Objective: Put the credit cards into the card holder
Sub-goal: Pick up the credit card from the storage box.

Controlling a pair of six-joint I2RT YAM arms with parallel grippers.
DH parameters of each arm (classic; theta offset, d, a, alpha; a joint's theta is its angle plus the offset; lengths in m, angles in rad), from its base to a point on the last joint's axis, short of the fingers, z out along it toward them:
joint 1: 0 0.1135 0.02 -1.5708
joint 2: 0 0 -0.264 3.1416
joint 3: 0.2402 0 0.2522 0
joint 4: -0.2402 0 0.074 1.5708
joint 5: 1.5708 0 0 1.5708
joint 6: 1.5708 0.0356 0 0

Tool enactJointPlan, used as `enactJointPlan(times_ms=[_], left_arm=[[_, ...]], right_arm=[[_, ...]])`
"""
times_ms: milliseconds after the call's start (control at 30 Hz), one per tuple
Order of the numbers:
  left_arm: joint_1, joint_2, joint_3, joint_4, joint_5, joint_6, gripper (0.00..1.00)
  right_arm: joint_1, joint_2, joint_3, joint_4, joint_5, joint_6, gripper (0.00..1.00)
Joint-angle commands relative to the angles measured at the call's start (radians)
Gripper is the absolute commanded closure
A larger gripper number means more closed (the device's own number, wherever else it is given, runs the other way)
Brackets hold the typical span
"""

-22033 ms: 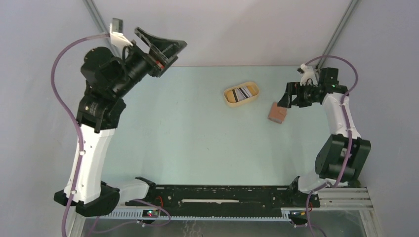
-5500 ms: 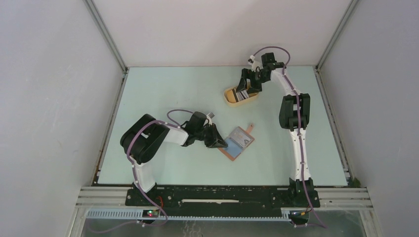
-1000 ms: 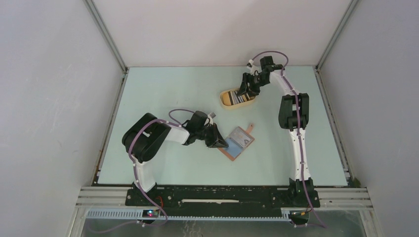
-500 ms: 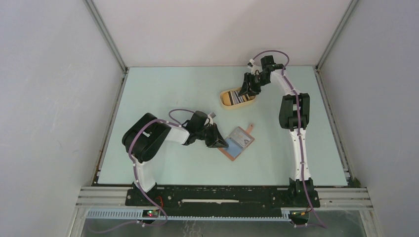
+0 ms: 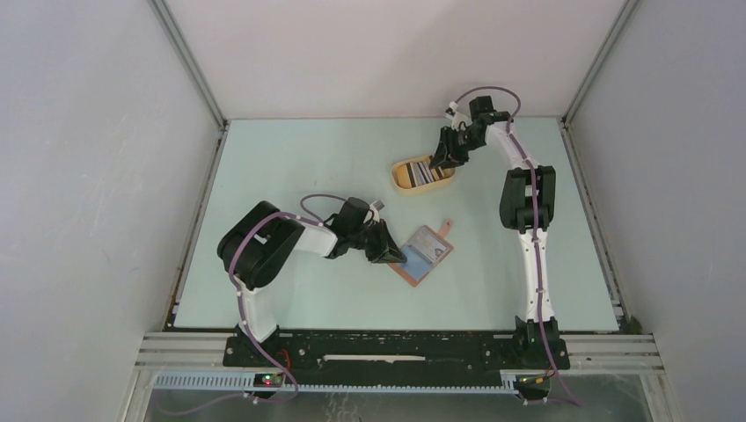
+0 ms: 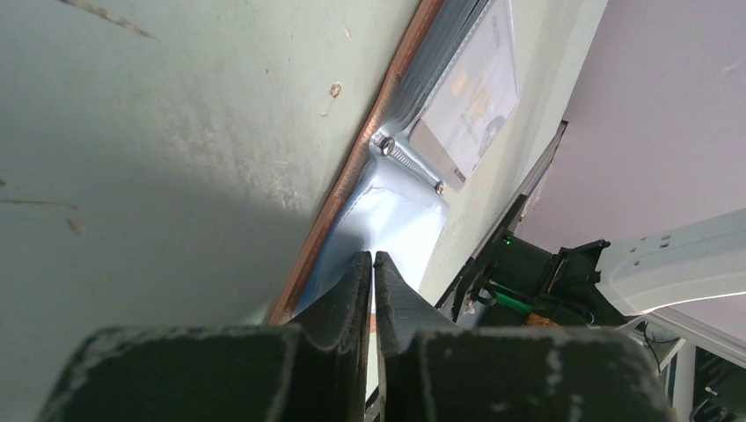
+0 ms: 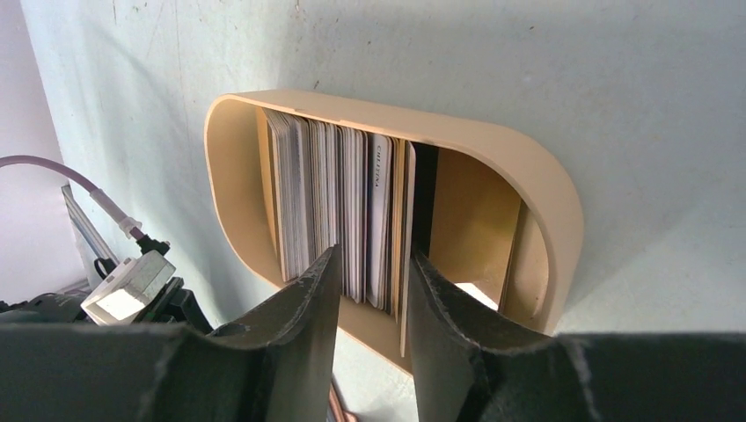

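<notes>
On the pale green tabletop (image 5: 290, 176), the small reddish-brown folding card holder (image 5: 422, 257) lies open and flat, a little right of the middle. Its snap tab (image 5: 447, 229) points toward the far right. Inside it, a pale printed card sits behind a clear window.

The left arm is folded low across the table. The left gripper (image 5: 393, 256) reaches to the near left edge of the open card holder. In the left wrist view its two black fingers (image 6: 352, 299) are pressed together with only a hairline between them. Their tips rest on the pale clear sleeve of the card holder (image 6: 400, 220), just beside its brown border. I cannot tell whether anything is pinched between them.

Just behind the card holder, near the far middle of the table, stands the yellow oval plastic tray (image 5: 403, 180). The thin credit cards (image 5: 420, 170) stand on edge in it, packed side by side: white, grey, striped and one dark. The right arm stretches out to the tray, with the right gripper (image 5: 437, 162) pointing down into it.

In the right wrist view the right gripper (image 7: 374, 257) is partly open and straddles a few of the credit cards (image 7: 352, 202) at the right end of the pack. I cannot tell whether the fingers (image 7: 308, 299) press on the cards. The tray's rim (image 7: 545, 202) curves round on the right, and that end holds a leaning gold card with a black stripe.
</notes>
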Motion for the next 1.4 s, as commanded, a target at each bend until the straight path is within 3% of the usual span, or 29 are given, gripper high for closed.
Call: enactJointPlan(times_ms=[0,400,967,1367], left_arm=[[-0.004,0.030,0.001,-0.048,-0.040,0.041,0.90],[-0.004,0.031,0.004,-0.048,-0.035,0.041,0.91],[-0.003,0.038,0.012,-0.049,-0.029,0.047,0.91],[-0.003,0.038,0.011,-0.051,-0.030,0.071,0.91]], right_arm=[[-0.003,-0.076,0.025,-0.003,-0.001,-0.018,0.62],[-0.007,-0.098,0.022,-0.005,0.029,-0.044,1.00],[-0.040,-0.312,-0.131,0.034,0.053,-0.111,1.00],[-0.044,-0.723,-0.710,0.048,-0.333,-0.318,1.00]])
